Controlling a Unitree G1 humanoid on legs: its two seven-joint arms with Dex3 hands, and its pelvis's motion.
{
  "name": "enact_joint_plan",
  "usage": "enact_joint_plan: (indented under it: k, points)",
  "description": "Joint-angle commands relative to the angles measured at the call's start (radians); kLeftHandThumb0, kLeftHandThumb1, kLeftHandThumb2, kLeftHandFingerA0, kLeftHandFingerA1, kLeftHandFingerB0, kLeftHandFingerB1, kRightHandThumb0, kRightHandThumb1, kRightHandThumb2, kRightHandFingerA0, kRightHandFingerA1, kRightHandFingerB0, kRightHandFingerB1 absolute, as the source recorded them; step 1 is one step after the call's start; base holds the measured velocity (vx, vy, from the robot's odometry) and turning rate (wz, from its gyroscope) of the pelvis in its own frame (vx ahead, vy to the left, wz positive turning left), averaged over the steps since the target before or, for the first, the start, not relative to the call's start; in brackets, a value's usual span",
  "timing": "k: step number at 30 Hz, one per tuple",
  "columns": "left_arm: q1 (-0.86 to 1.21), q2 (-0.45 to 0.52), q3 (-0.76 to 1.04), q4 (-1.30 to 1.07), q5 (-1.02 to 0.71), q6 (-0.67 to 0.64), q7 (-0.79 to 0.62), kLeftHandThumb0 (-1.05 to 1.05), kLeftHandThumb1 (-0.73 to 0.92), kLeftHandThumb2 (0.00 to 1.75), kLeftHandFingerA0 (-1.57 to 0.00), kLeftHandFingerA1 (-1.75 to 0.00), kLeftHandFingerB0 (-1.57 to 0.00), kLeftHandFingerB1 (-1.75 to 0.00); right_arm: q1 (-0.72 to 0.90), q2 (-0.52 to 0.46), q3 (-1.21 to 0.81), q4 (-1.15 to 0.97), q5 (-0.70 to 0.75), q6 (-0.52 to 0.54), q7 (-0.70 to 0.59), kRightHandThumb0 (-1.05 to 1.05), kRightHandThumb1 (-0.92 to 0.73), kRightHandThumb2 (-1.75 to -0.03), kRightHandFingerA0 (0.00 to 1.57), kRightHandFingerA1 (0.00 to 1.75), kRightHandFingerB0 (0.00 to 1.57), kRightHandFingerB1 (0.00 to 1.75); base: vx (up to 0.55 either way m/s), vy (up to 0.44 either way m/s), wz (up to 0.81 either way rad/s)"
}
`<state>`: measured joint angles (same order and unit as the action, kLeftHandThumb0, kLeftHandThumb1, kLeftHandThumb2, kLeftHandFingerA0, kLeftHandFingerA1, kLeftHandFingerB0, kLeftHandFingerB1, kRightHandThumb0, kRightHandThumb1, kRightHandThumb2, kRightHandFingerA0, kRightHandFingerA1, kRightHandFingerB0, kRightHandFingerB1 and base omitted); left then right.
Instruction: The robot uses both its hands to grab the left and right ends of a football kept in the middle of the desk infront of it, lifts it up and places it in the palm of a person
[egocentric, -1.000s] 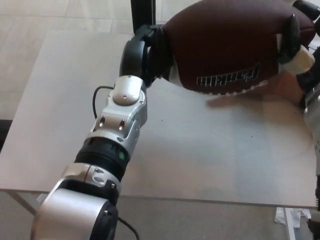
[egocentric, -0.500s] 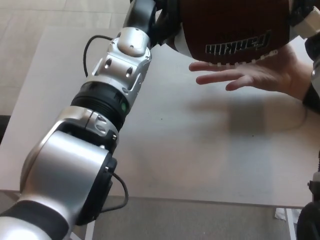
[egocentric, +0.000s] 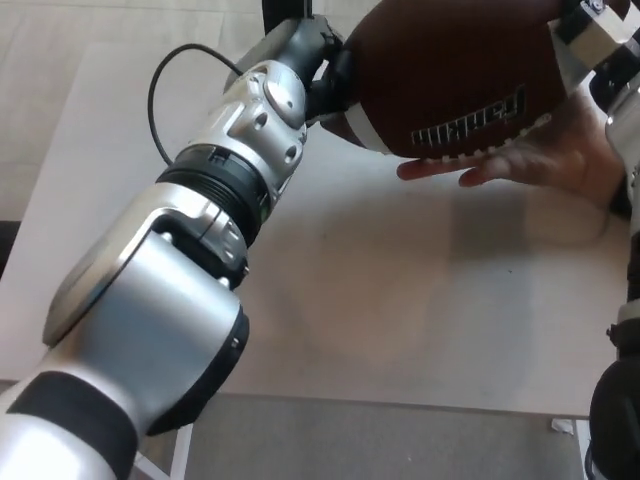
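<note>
Left hand: the black left hand (egocentric: 335, 75) presses the left end of the ball, holding it.
Right hand: the right hand (egocentric: 590, 30) clamps the other end, only partly visible.
Ball: the brown leather football with white lettering (egocentric: 450, 75) sits raised above the pale grey desk (egocentric: 400, 300), touching or just above the person's open palm (egocentric: 530, 155).
Advice: lower evenly, ease both sides together once the palm bears it.
</note>
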<state>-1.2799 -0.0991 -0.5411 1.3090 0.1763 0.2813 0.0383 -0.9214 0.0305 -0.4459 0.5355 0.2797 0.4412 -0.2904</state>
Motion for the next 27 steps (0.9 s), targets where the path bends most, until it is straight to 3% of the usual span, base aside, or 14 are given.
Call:
enact_joint_plan:
  k: [1, 4, 8, 9, 10, 11, 15, 17, 19, 20, 23, 25, 26, 27]
  points:
    - [-0.04, -0.124, -0.181, 0.011, 0.211, 0.099, -0.196, -0.24, 0.76, 0.52, -0.38, -1.49, -0.23, -0.35, -0.02, 0.012, -0.027, 0.125, 0.026, -0.02, -0.062, -0.18, -0.76, -0.87, 0.91, 1.75, 0.74, 1.42, 0.0, 0.0, 0.0]
    - [-0.029, -0.133, -0.26, 0.025, 0.263, 0.092, -0.242, -0.25, 0.65, 0.58, -0.47, -1.4, -0.27, -0.44, 0.013, -0.003, 0.006, 0.137, -0.025, -0.019, -0.083, -0.23, -0.77, -0.73, 0.88, 1.61, 0.72, 1.14, 0.0, 0.0, 0.0]
    - [-0.017, -0.118, -0.337, 0.018, 0.31, 0.047, -0.255, -0.21, 0.59, 0.61, -0.5, -1.16, -0.46, -0.54, 0.037, -0.026, 0.03, 0.178, -0.056, -0.052, -0.078, -0.17, -0.7, -0.81, 0.88, 1.71, 0.74, 1.31, 0.0, 0.0, 0.0]
    - [-0.009, -0.103, -0.36, 0.006, 0.325, 0.017, -0.233, -0.21, 0.59, 0.59, -0.44, -1.05, -0.51, -0.53, 0.049, -0.05, 0.064, 0.202, -0.1, -0.044, -0.091, -0.24, -0.73, -0.69, 0.92, 1.69, 0.73, 1.22, 0.0, 0.0, 0.0]
    - [-0.01, -0.091, -0.367, -0.001, 0.329, 0.004, -0.222, -0.21, 0.63, 0.6, -0.4, -1.11, -0.37, -0.54, 0.056, -0.075, 0.102, 0.212, -0.141, -0.01, -0.108, -0.31, -0.54, -0.98, 1.23, 1.34, 0.81, 1.01, 0.0, 0.0, 0.0]
    - [-0.011, -0.084, -0.364, -0.002, 0.323, -0.002, -0.223, -0.22, 0.66, 0.6, -0.43, -1.11, -0.38, -0.53, 0.06, -0.085, 0.116, 0.217, -0.151, -0.002, -0.11, -0.29, -0.69, -0.67, 0.97, 1.64, 0.79, 1.01, 0.0, 0.0, 0.0]
    - [-0.039, -0.028, -0.295, -0.026, 0.271, -0.014, -0.228, -0.29, 0.7, 0.6, -0.49, -0.93, -0.3, -0.39, 0.104, -0.162, 0.196, 0.228, -0.198, 0.014, -0.099, -0.18, -0.71, -0.64, 0.92, 1.39, 0.78, 0.64, 0.0, 0.0, 0.0]
    - [-0.047, -0.002, -0.263, -0.039, 0.261, -0.01, -0.207, -0.34, 0.7, 0.61, -0.53, -1.17, -0.2, -0.38, 0.106, -0.196, 0.247, 0.229, -0.223, 0.025, -0.076, -0.3, -0.75, -0.62, 0.87, 1.14, 0.55, 0.49, 0.0, 0.0, 0.0]
    - [-0.068, 0.048, -0.251, -0.055, 0.275, -0.032, -0.203, -0.47, 0.54, 0.86, -0.48, -0.81, -0.18, -0.52, 0.101, -0.252, 0.31, 0.231, -0.25, 0.041, -0.019, -0.51, -0.75, -0.62, 0.77, 1.5, 0.17, 0.29, 0.0, 0.0, 0.0]
    - [-0.076, 0.077, -0.244, -0.066, 0.281, -0.051, -0.186, -0.52, 0.55, 0.87, -0.46, -0.78, -0.18, -0.52, 0.086, -0.285, 0.349, 0.248, -0.273, 0.056, 0.007, -0.61, -0.62, -0.92, 0.36, 0.74, 0.04, 0.3, 0.0, 0.0, 0.0]
    - [-0.074, 0.133, -0.169, -0.106, 0.244, -0.094, -0.155, -0.46, 0.71, 0.61, -0.39, -0.74, -0.24, -0.45, 0.094, -0.358, 0.411, 0.226, -0.28, 0.06, 0.093, -0.77, -0.68, -0.96, 0.28, 0.57, 0.0, 0.07, 0.0, 0.0, 0.0]
    - [-0.084, 0.188, -0.065, -0.151, 0.182, -0.09, -0.184, -0.58, 0.76, 0.63, -0.13, -0.53, -0.13, -0.34, 0.11, -0.427, 0.451, 0.194, -0.291, 0.037, 0.157, -1.05, -0.73, -1.05, 0.0, 0.07, 0.0, 0.0, 0.0, 0.0, 0.0]
    - [-0.081, 0.215, -0.024, -0.176, 0.165, -0.108, -0.19, -0.36, 0.56, 1.08, -0.06, -0.55, 0.0, -0.51, 0.124, -0.455, 0.455, 0.18, -0.285, 0.006, 0.185, -1.0, -0.69, -1.06, 0.0, 0.18, 0.0, 0.07, 0.0, 0.0, 0.0]
    - [-0.074, 0.231, 0.009, -0.197, 0.155, -0.12, -0.192, -0.36, 0.56, 1.08, -0.06, -0.55, 0.0, -0.51, 0.132, -0.47, 0.457, 0.169, -0.278, -0.004, 0.2, -1.0, -0.69, -1.06, 0.0, 0.18, 0.0, 0.07, 0.0, 0.0, 0.0]
